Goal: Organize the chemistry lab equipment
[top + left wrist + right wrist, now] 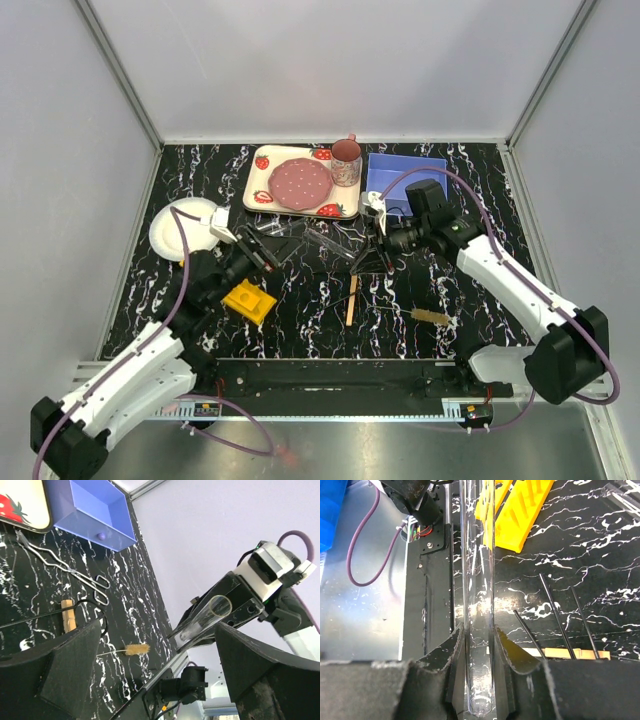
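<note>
Over the table's middle, right claw (479,640): clamped narrow on a clear glass tube (477,580), gripped near its rounded closed end, so the open mouth juts out towards the left arm.
Why held so: probably to offer the free end for a hand-over, since the rounded end would have to go down into a hole first.
Left claw (157,645): wide, nothing between its fingers; it faces the tube's mouth but stands apart from it.
Yellow rack (248,300): flat on the table towards the near-left, just beside the left claw and beyond the far end of the held tube.
Tube relative to rack: not lined up with it, lifted off the table, not yet over any hole.
Spare glass tubes (310,238): lying loose mid-table between the two claws.
Wire tongs (60,565): flat on the table near the blue bin (95,512).
Wooden stick (352,298) and tube brush (432,317): untouched towards the near edge, right of centre.
</note>
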